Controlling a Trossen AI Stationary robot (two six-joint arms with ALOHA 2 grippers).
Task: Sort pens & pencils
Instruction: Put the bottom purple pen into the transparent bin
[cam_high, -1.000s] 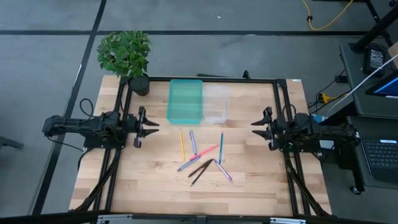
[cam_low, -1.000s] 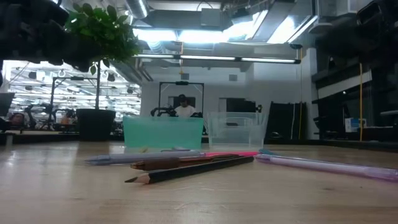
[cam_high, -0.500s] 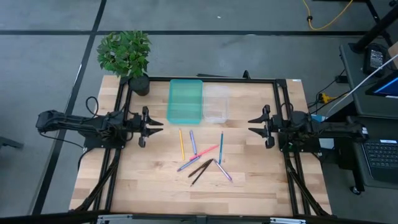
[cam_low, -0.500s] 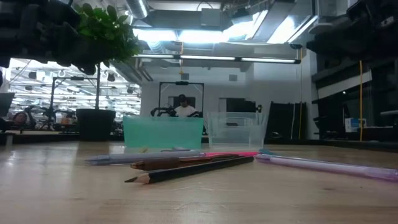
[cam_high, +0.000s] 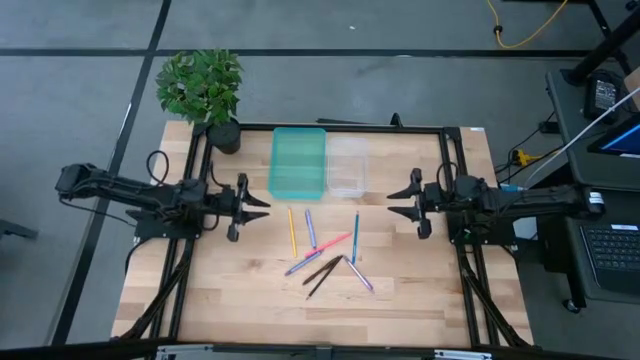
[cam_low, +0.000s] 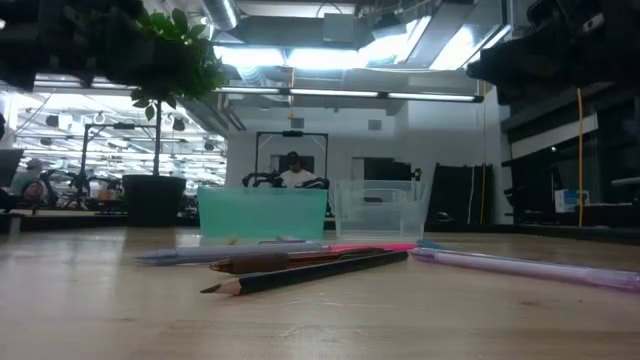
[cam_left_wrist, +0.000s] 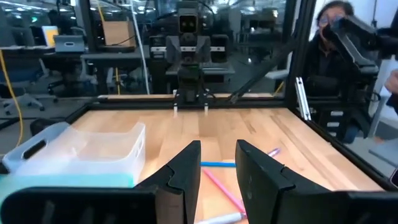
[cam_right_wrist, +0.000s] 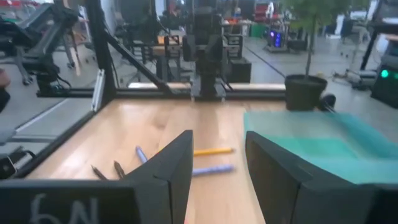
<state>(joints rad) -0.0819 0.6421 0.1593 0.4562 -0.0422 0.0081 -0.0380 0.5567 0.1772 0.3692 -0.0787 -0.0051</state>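
Left gripper (cam_high: 262, 207) hangs at the left side of the wooden tabletop (cam_high: 230, 300), fingers parted, empty; right gripper (cam_high: 392, 200) hangs opposite at the right side, likewise parted and holding nothing. Both face inward toward the loose scatter of thin coloured pens and pencils (cam_high: 325, 250) lying flat between them, in front of the teal plastic tray (cam_high: 298, 160) and clear plastic tray (cam_high: 347, 165). The yellow-orange stick (cam_high: 291, 232) lies nearest the left gripper, its long axis running front to back; the blue stick (cam_high: 355, 236), similarly aligned, is nearer the right. Others cross at mixed angles.
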